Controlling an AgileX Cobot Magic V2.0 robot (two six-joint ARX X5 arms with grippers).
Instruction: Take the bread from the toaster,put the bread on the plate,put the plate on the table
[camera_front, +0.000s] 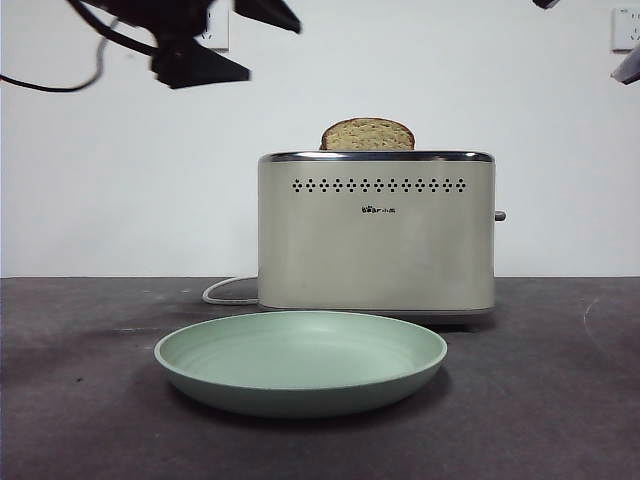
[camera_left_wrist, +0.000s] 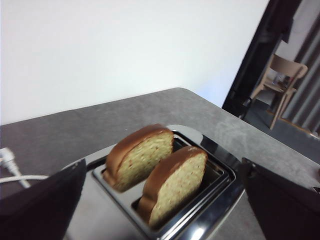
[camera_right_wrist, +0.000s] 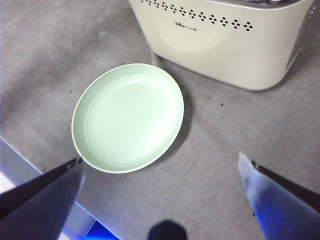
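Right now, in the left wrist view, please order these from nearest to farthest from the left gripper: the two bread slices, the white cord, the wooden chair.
1. The two slices, upright in the toaster slots between the open left gripper jaws; too close to rank.
2. Cord, on the table beside the toaster.
3. Chair, off the table, in the background.

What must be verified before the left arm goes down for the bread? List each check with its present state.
1. Left end effector open wide: ok, jaws stand far apart.
2. Left end effector above the toaster: not yet, still off to its left, though both slots lie between its jaws in the left wrist view.
3. Bread standing proud of its slot: ok, crust and crumb exposed.
4. Gap to the other slice: ok, apart, though close.
5. Plate bare and ready: ok, on the table in front of the toaster.
6. Right end effector clear of the toaster: ok, open above the table near the plate.
7. Toaster's heat: cannot tell.
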